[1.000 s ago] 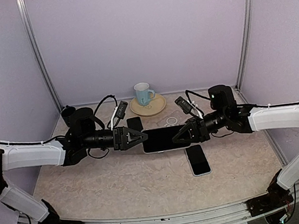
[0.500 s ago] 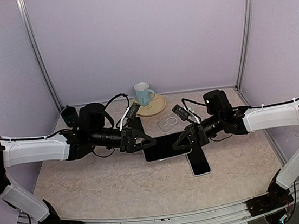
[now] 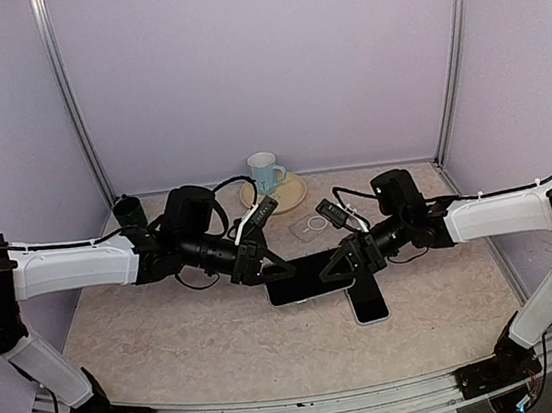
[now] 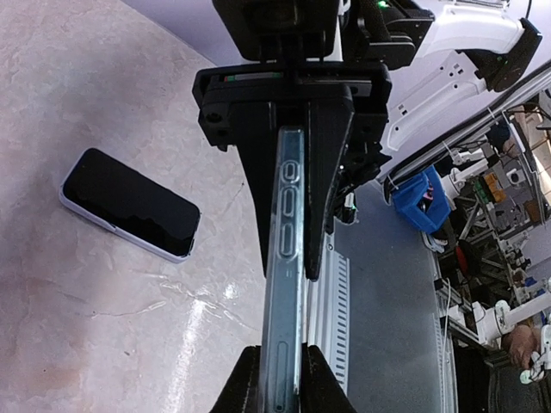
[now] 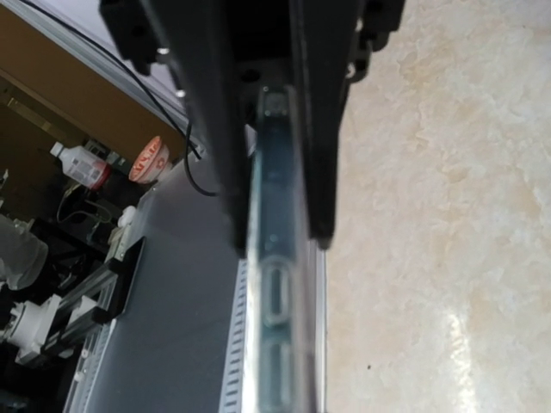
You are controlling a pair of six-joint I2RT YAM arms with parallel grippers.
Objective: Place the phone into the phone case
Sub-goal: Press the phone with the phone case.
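The phone (image 3: 368,301) lies flat and screen up on the table (image 3: 170,330), just right of and below frame centre in the top view. Directly above it in the picture, a second phone is held off the table as a dark slab. The left gripper (image 3: 276,270) is clamped on its left end and the right gripper (image 3: 336,270) on its right end. The held phone's lower right corner overlaps the other phone's upper end in the picture, and the right gripper sits just above that other phone. Further up the frame a clear ringed sheet (image 3: 311,225) lies flat. Beyond it a mug (image 3: 265,172) stands on a plate (image 3: 290,197), and a black cup (image 3: 125,210) stands at the left.

In the left wrist view the held phone runs edge-on up the middle, with button bumps along it. The left gripper (image 4: 281,385) pinches it at the bottom edge, jaws nearly together. The right gripper (image 4: 291,258) grips the far end from the top. The other phone (image 4: 129,205) lies at middle left on the table (image 4: 86,86), well clear of the held one. A blue object (image 4: 422,194) sits off the table at the right.

In the right wrist view the held phone again stands edge-on at centre. Two blurred dark fingers (image 5: 215,129) press on both of its faces from the top. I cannot tell whose fingers they are. The table (image 5: 448,215) fills the right side, and the other phone is out of frame.
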